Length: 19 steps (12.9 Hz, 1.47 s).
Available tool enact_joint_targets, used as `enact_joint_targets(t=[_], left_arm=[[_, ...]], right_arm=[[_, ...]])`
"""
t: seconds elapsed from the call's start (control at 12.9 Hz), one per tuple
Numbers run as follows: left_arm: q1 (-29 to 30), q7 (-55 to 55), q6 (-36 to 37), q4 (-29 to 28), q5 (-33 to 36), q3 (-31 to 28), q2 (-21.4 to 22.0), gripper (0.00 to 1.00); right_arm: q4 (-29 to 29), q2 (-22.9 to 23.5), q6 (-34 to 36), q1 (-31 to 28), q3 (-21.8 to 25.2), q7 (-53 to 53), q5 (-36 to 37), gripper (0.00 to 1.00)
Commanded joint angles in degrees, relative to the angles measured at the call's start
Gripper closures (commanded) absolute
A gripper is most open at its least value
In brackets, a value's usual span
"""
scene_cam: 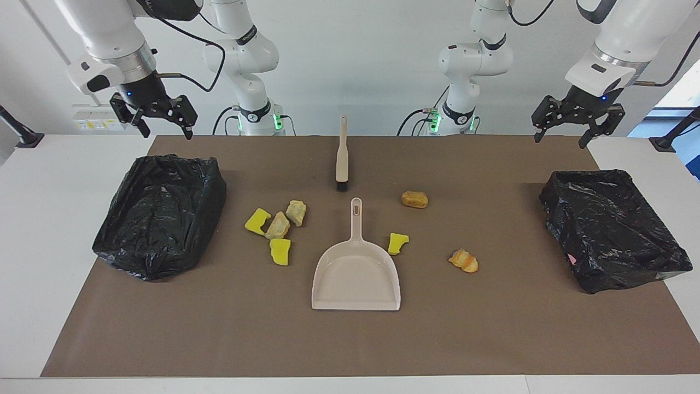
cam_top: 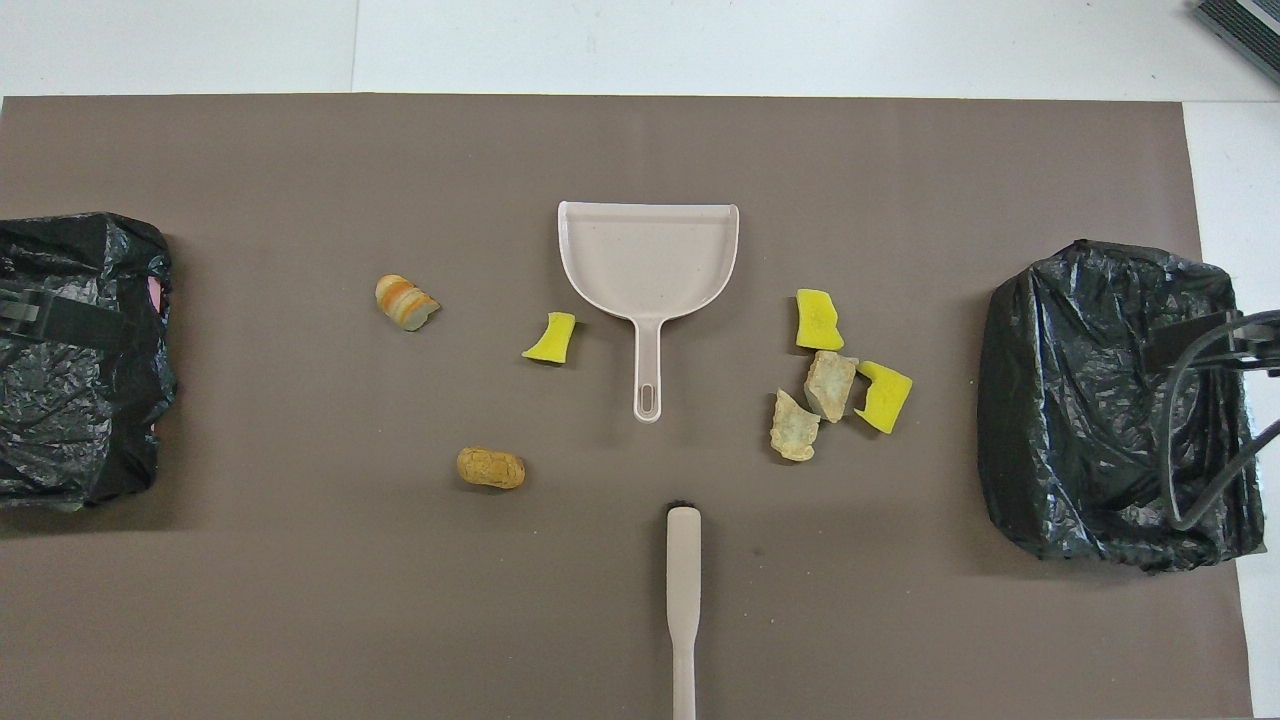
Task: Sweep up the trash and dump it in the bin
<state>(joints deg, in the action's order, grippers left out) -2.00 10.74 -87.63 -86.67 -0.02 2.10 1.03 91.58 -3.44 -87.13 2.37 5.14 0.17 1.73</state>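
my left gripper (scene_cam: pixel 578 131) and right gripper (scene_cam: pixel 159 121) both spread, empty, raised at left and right sides of mat. trash (scene_cam: pixel 278 227) scattered on mat either side of dustpan (scene_cam: pixel 355 276); brush (scene_cam: pixel 342 158) nearer me.

I see bare mat (scene_cam: pixel 492 328) around the dustpan (scene_cam: pixel 355 279), four trash lumps (scene_cam: pixel 278 225) crowding its right-arm side, brush (scene_cam: pixel 342 158) nearer the robots, bagged bins (scene_cam: pixel 161 213) blocking both table ends

trash (scene_cam: pixel 278 225): yellow, tan, orange-striped lumps | dustpan (scene_cam: pixel 355 273): beige | brush (scene_cam: pixel 342 158): beige, black bristles | bins (scene_cam: pixel 161 213): glossy black liners | mat (scene_cam: pixel 350 339): brown | counter (scene_cam: pixel 44 219): white
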Motion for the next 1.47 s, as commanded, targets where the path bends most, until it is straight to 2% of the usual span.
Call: enact_joint_targets(t=[0.0, 0.31, 0.62, 1.4], left_arm=[[-0.8, -0.8, 1.3, 0.8, -0.2, -0.3, 0.5, 0.00], [-1.0, -1.1, 5.9, 2.5, -0.3, -0.9, 0.5, 0.00], [-3.2, -3.6, 5.8, 2.4, -0.2, -2.2, 0.6, 0.00], [-3.1, -4.4, 6.1, 1.9, -0.3, -1.7, 1.8, 0.00]], right_arm=[[0.4, -0.3, -0.7, -0.7, -0.2, -1.1, -0.2, 0.00], [0.4, -0.3, -0.5, -0.7, -0.1, -1.3, -0.1, 0.00], [0.4, -0.5, 2.0, -2.1, -0.1, -1.7, 0.0, 0.00], [0.4, -0.5, 1.5, -2.5, -0.6, -2.2, -0.1, 0.00]])
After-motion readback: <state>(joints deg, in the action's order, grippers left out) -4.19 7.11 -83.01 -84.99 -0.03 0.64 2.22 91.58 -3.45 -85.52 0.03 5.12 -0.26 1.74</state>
